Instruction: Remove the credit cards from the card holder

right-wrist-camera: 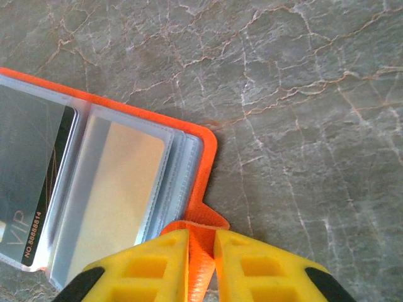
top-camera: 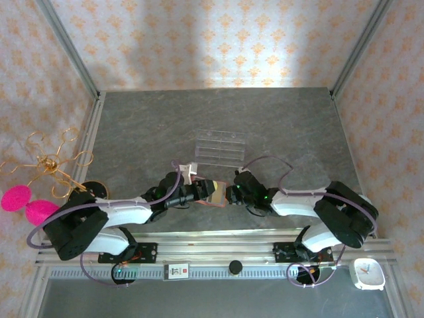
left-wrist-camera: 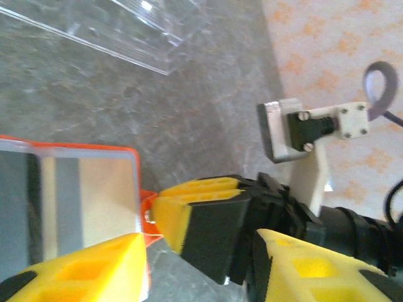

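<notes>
Right wrist view: black card [right-wrist-camera: 31, 182], in a clear sleeve of the orange card holder [right-wrist-camera: 211, 151], carries "VIP" in pale caps near its lower end. Along its right edge runs a white serial, "NO." + digits starting 888; the rest looks approx. like 5814, not sure. Gold card [right-wrist-camera: 119, 189] beside it: nothing legible. Top view: small white label [top-camera: 175, 271] w/ red mark on the front rail [top-camera: 265, 255], too small to read.

Clear acrylic rack [top-camera: 220, 147]; white clock [top-camera: 368, 273]
</notes>
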Tool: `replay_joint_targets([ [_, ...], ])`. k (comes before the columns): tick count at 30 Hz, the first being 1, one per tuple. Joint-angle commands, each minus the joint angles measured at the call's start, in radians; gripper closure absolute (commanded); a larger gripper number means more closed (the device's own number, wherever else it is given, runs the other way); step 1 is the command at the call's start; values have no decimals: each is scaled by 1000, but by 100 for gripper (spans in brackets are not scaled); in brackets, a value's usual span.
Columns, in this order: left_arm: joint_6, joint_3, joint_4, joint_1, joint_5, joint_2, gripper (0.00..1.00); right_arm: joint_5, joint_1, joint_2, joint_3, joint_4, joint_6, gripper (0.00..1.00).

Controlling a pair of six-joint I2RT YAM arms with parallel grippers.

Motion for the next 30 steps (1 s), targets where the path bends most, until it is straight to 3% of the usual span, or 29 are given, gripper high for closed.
replay_joint_targets([
  [1,173,74,-269,-24,-130,-19,50,41,4,40,-1,-16,1,82],
  [6,186,70,-325,-22,-188,30,52,70,4,63,13,-41,2,82],
  [9,158,38,-288,-9,-174,87,56,78,4,68,23,-58,-6,82],
  [19,112,-8,-180,11,-109,182,55,108,21,94,83,-110,-46,82],
  [24,101,-15,-140,19,-68,187,57,146,40,108,136,-147,-50,70],
  [30,91,-16,-127,18,-54,166,63,195,40,21,143,-193,-69,60],
])
